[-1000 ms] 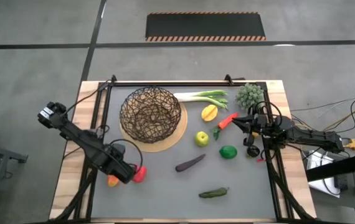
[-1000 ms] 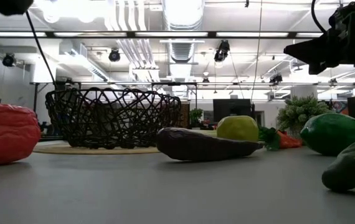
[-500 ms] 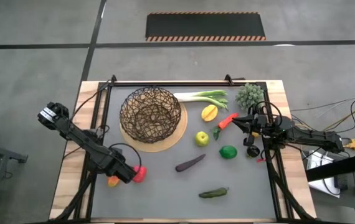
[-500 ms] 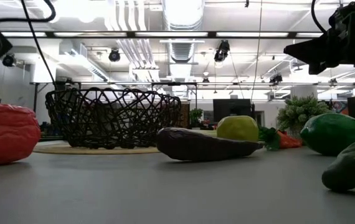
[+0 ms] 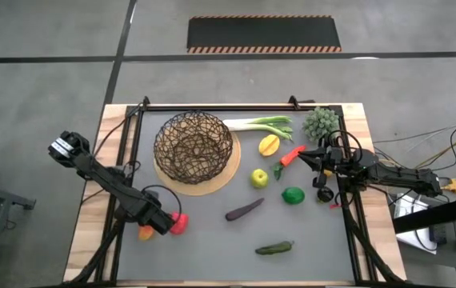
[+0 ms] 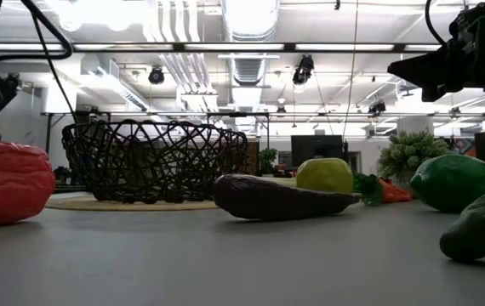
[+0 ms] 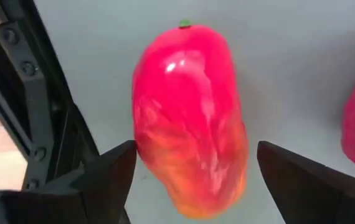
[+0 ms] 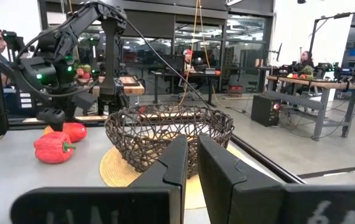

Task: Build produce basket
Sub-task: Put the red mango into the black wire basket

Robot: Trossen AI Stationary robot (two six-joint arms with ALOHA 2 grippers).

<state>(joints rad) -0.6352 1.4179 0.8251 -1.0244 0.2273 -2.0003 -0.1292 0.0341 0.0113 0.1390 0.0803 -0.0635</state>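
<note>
Work surface was a flat grey mat [image 5: 212,240] set inside a black metal frame [image 5: 129,132] on a pale wooden table [image 5: 88,224]. The round dark brown wire basket [image 5: 194,147] sat on its tan base disc at the far left of the mat, nothing visible inside it.

Left gripper [image 5: 161,224] was low at the mat's near left edge. Its fingers [image 7: 106,180] stood wide apart on either side of a red-orange toy pepper [image 7: 190,118], with a gap showing on the right side, so nothing was held. A second red pepper [image 5: 180,223] lay just beside it.

Right gripper [image 5: 305,158] hung above the mat's right side, fingers [image 8: 172,163] pressed together, empty.

The other produce lay on the mat to the right of the basket.

Beyond the table: an open workshop with white ceiling ducts [image 6: 247,25], strip lights, benches and monitors.
</note>
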